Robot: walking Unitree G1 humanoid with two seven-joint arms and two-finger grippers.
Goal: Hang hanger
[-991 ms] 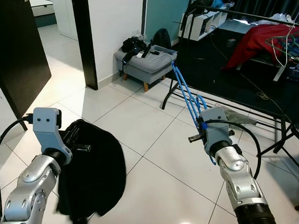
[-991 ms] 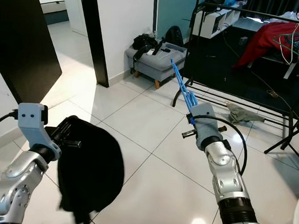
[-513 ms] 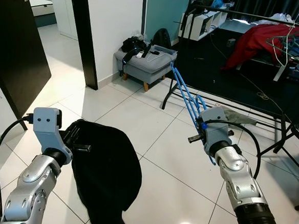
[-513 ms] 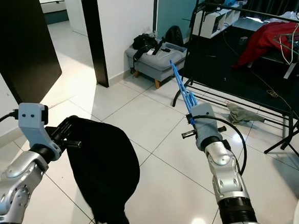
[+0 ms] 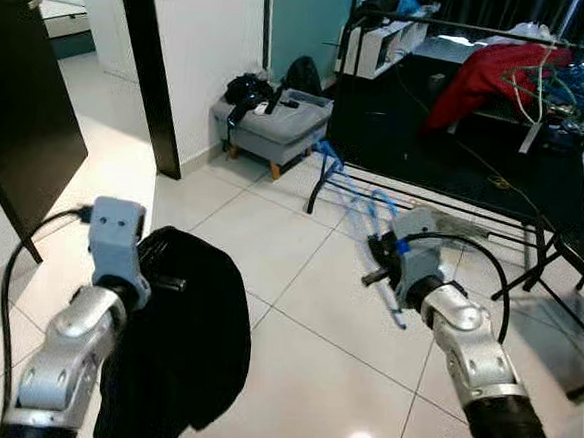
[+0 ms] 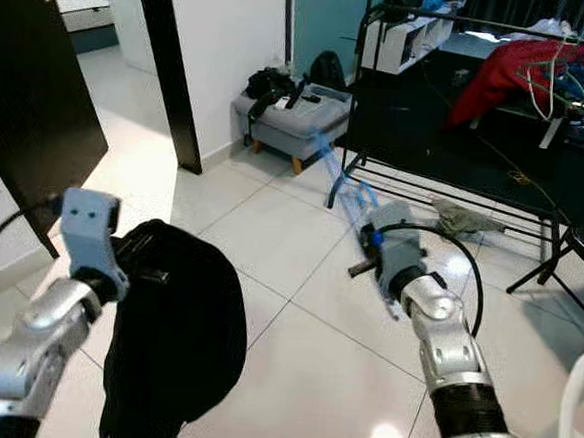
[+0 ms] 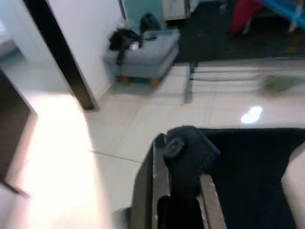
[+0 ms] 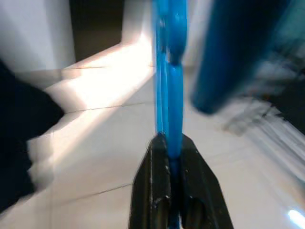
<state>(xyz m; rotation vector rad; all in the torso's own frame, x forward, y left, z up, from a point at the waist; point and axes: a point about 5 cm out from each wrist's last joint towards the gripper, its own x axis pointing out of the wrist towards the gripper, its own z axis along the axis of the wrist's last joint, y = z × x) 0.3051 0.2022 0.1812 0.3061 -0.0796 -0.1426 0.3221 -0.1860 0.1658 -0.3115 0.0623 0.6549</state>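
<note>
1. The blue hanger point(image 8: 167, 71) is clamped between the right gripper point(image 8: 169, 191) fingers and reaches forward from the jaws, blurred, over white floor point(image 5: 298, 280).
2. Past its far end stands a black rack point(image 5: 466, 31) with a red garment point(image 5: 483, 72); its base bars lie on the floor just beyond.
3. The left gripper point(image 7: 178, 167) is closed on a black cloth point(image 5: 183, 342) that hangs below the jaws.
4. Ahead of it stands a grey stool point(image 5: 273, 128) beside a white wall point(image 5: 204, 42); a dark door point(image 5: 24, 110) stands further left.

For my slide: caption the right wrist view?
Right hand shut on a blue hanger above white floor tiles.
</note>
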